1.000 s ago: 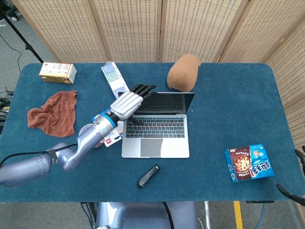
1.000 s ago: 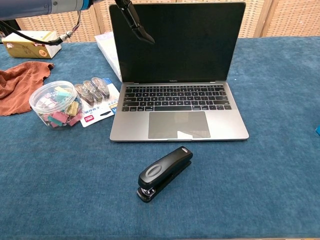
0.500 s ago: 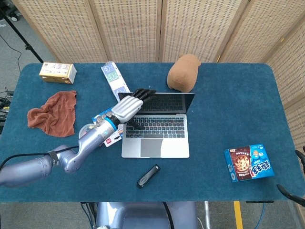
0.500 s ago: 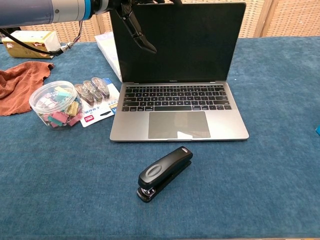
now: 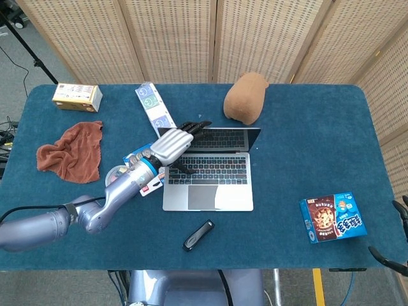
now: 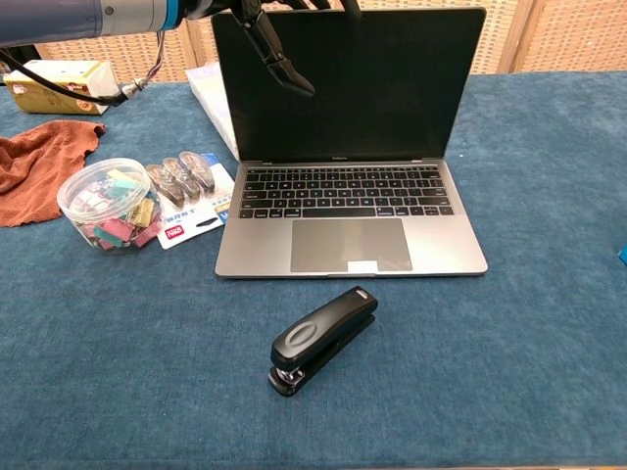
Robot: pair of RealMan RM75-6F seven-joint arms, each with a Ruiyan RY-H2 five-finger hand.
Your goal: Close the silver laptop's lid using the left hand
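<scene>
lid's tipped fwd a bit vs 1 s ago: in head view the screen face shows as a narrower strip, and the left hand (image 5: 173,143) has slid toward the robot w/ it. fingers (image 5: 194,125) hook over the lid's top edge at its left corner, thumb (image 6: 284,67) hangs in front of the screen, so hand looks draped on the edge, not clamped; fingers only loosely spread, holding nothing. guess that's deliberate: pulling from the top edge gives most leverage on the hinge. silver laptop (image 5: 208,185) sits mid-table, keyboard facing the robot, lid (image 6: 353,83) not far past upright in chest view, so closing's barely started. hand is at the lid's upper-left corner, arm coming in from the left over the clip tub (image 6: 103,204) and tape pack (image 6: 191,196). stapler (image 6: 321,339) lies just in front of the laptop, clear of the lid's swing. right hand: only dark bits at head view's lower right edge (image 5: 394,258), can't tell its state.
</scene>
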